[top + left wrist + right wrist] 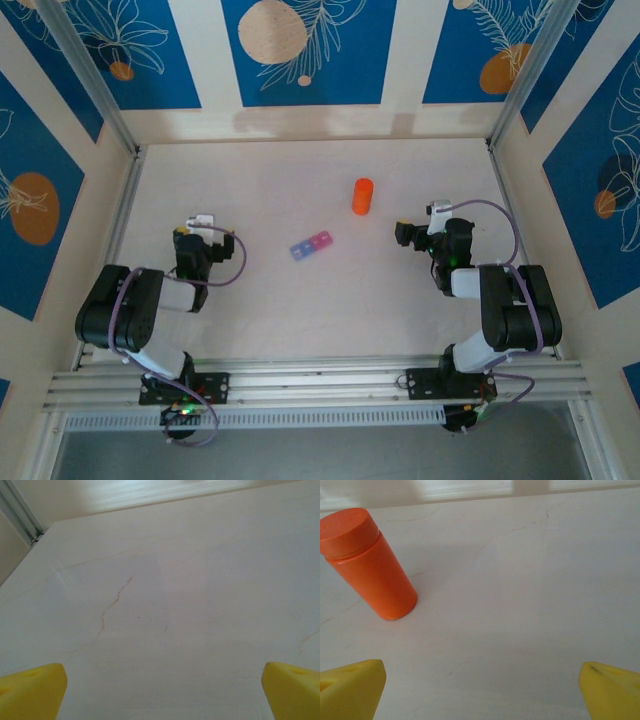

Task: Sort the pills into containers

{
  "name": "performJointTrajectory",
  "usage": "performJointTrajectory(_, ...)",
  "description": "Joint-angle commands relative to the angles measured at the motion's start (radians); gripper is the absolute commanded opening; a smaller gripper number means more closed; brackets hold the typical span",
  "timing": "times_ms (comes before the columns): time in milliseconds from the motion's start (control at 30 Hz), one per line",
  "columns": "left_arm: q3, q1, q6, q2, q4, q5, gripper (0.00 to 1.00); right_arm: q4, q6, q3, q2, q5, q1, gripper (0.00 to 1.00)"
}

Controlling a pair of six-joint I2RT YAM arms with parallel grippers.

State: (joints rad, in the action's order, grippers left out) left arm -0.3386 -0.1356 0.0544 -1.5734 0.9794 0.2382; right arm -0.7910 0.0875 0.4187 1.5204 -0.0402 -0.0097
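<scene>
The containers (312, 244), a short strip of joined blue, purple and pink boxes, lie near the middle of the table (300, 330). Behind and to the right of them an orange capped bottle (362, 196) stands upright; the right wrist view has the bottle (370, 565) at upper left. My left gripper (200, 222) hovers left of the strip, open, its yellow fingertips (30, 690) wide apart over bare table with nothing between them. My right gripper (425, 222) is right of the bottle, also open and empty, with its yellow fingertips (350, 687) spread wide.
Wooden walls with blue patterned panels enclose the table on three sides. Aluminium rails (110, 240) run along the side edges, and a rail (320, 380) at the near edge carries both arm bases. The table surface shows thin hairline cracks (112, 605).
</scene>
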Motion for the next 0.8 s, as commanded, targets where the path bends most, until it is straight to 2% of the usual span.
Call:
performJointTrajectory(0,-0.007,0.001,0.007,0.007,0.023,0.012,1.0,0.004,0.005,0.005,0.0,0.013,-0.003,0.99)
performJointTrajectory(400,-0.011,0.001,0.006,0.006,0.016,0.009,1.0,0.004,0.006,0.006,0.0,0.013,-0.003,0.99)
performJointTrajectory(467,-0.031,0.024,-0.009,0.006,-0.029,-0.045,1.0,0.004,0.006,0.006,0.0,0.013,-0.004,0.99)
performJointTrajectory(500,-0.045,0.054,-0.025,0.01,-0.063,-0.107,1.0,0.003,0.006,0.006,0.0,0.013,-0.003,0.99)
performJointTrajectory(700,-0.044,0.061,-0.016,0.008,-0.064,-0.134,1.0,0.004,0.006,0.006,0.0,0.012,-0.003,0.99)
performJointTrajectory(767,-0.04,0.062,0.008,0.016,-0.061,-0.215,1.0,0.004,0.006,0.006,0.0,0.013,-0.003,0.99)
